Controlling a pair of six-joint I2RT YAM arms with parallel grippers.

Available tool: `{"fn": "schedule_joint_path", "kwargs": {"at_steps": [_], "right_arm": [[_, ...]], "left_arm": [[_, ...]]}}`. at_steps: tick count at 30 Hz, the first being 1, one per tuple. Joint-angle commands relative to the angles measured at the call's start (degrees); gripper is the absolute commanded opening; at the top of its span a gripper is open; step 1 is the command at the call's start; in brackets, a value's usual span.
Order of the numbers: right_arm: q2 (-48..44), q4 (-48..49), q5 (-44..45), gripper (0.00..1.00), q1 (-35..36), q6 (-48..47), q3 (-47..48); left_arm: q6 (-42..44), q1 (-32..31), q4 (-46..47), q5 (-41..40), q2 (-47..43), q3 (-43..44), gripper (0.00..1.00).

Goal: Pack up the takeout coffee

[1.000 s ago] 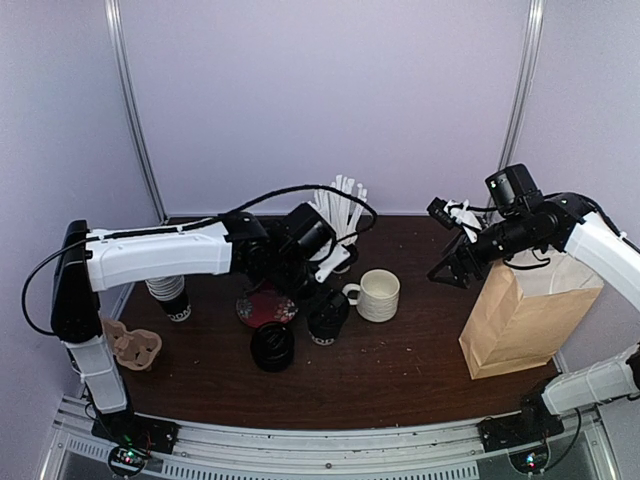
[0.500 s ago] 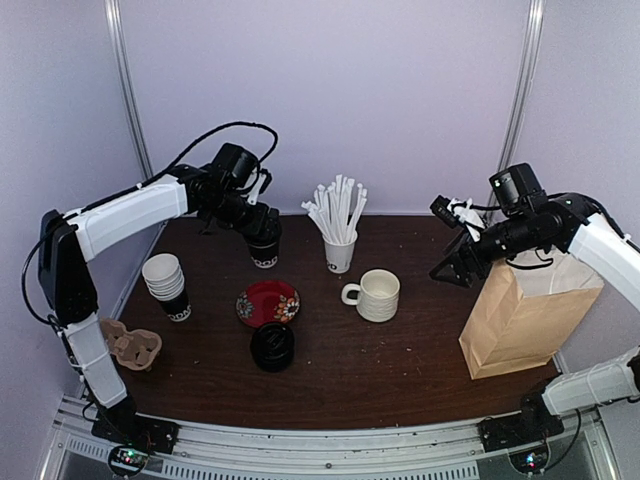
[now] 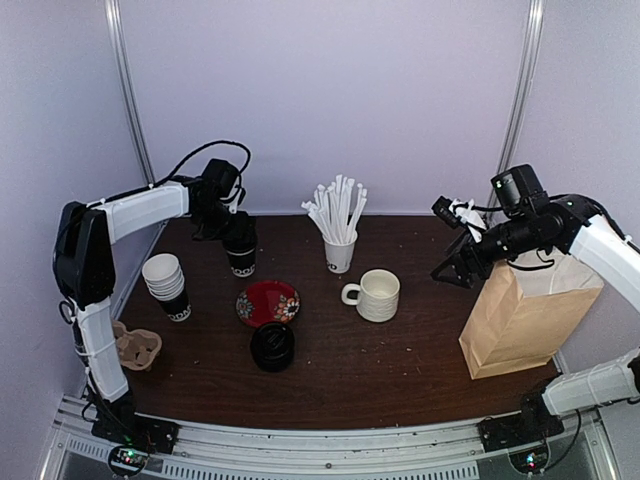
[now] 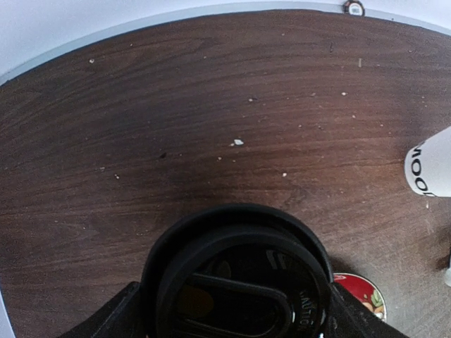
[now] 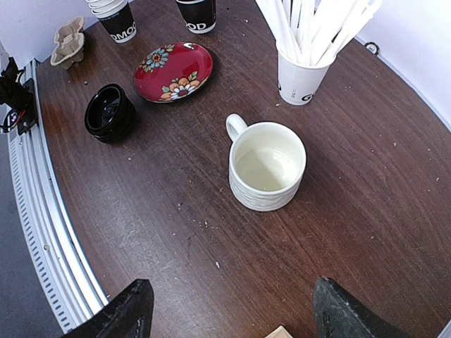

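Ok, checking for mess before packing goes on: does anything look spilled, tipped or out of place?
Nothing is spilled or tipped. The lidded cup in the left gripper is upright, and the paper bag stands upright too. The only blemish is small pale specks scattered over the table.

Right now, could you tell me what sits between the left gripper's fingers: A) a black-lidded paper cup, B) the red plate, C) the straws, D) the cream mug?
A: the left wrist view shows the black-lidded paper cup inside the left gripper.
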Motion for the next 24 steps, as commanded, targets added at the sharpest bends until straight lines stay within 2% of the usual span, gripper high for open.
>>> {"fn": "schedule_joint_path", "kwargs": {"at_steps": [1, 6, 14, 24], "right_arm": [[-1.1, 0.9, -0.9, 0.82, -0.5, -0.2, -1.0], [-0.9, 1.0, -1.1, 0.82, -0.6, -0.3, -1.2], [-0.4, 1.1, -1.5, 0.82, -0.7, -0.3, -1.2], [0.7, 1.2, -2.2, 0.82, -0.7, -0.3, -0.8]], "left_arm": [[-1.5, 2.0, 3.7, 2.0, 1.5, -0.5, 0.81], [-1.6, 2.6, 3.4, 2.1, 3.5, 0.3, 0.85], [-1.7, 2.6, -0.2, -0.4, 3.8, 2.8, 0.97], [1.7, 2.6, -4.6, -3.3, -4.1, 6.1, 0.97]]}}
